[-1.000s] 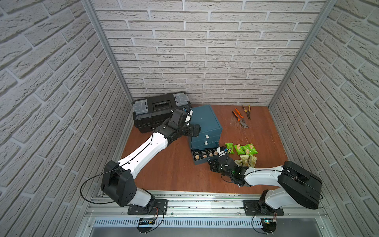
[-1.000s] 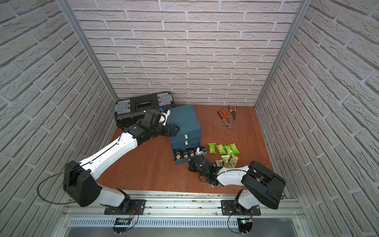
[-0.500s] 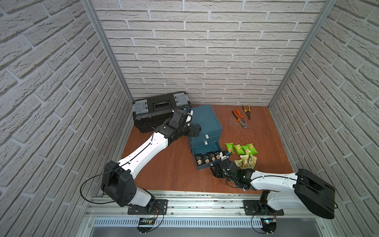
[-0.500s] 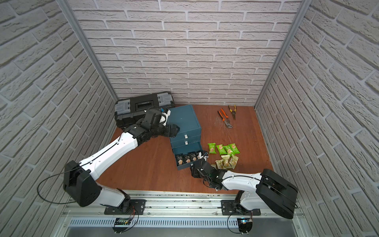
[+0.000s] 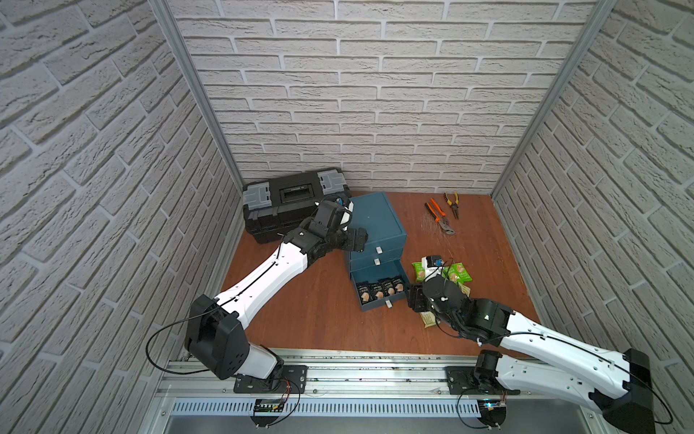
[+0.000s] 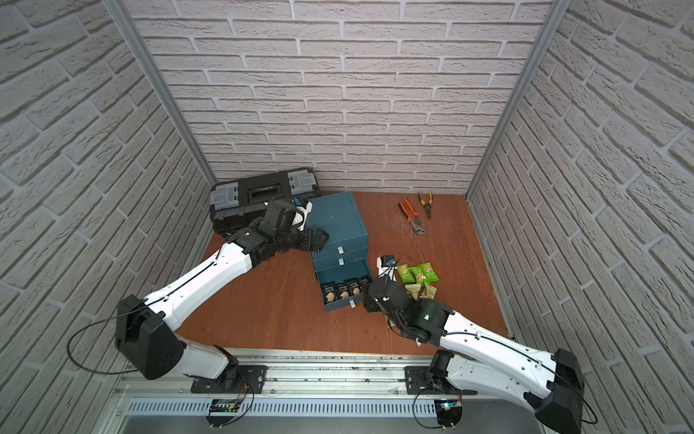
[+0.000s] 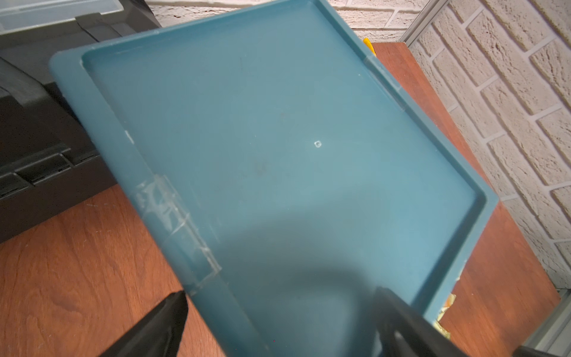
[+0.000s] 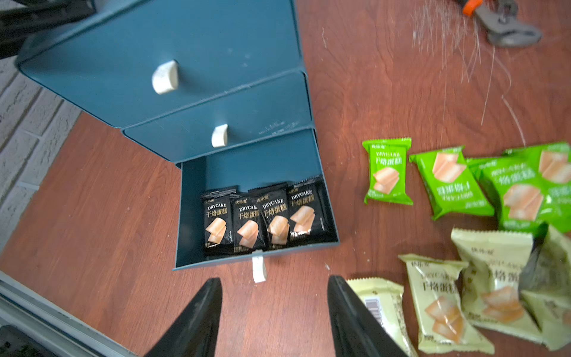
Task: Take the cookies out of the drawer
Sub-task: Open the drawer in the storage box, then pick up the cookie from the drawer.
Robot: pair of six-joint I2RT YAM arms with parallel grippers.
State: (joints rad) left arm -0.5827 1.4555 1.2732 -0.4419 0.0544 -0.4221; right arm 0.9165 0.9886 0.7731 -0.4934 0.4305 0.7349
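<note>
**Right arm.** The right claw is hovering well above the wooden tabletop. Its two black fingers are standing apart, released, with nothing between them. Directly ahead of the fingertips, the white pull tab of the bottom drawer is pointing toward the gap, lower than both fingers and apart from them. The drawer is standing pulled out of the blue three-drawer cabinet. Four black packets of cookies are lying side by side inside it, against its front wall and slightly overlapping.

Beside the claw, on the side away from the left arm, the pale yellow-green packets are lying in a loose heap on the tabletop. The nearest one is lying below one finger, clear of it. Farther ahead on that same side, the green packets are lying in a row, level with the open drawer and clear of it. Well beyond them, one orange-handled and one yellow-handled pair of pliers are lying near the back wall.

**Left arm.** The left claw is sitting at the cabinet's top front corner. In the wrist view its fingers are standing spread wide, one over the tabletop beside the cabinet wall and the other over the recessed top. Whether they are pressing on it cannot be told. Behind this claw, a black toolbox is sitting against the back wall, just beside the cabinet.
</note>
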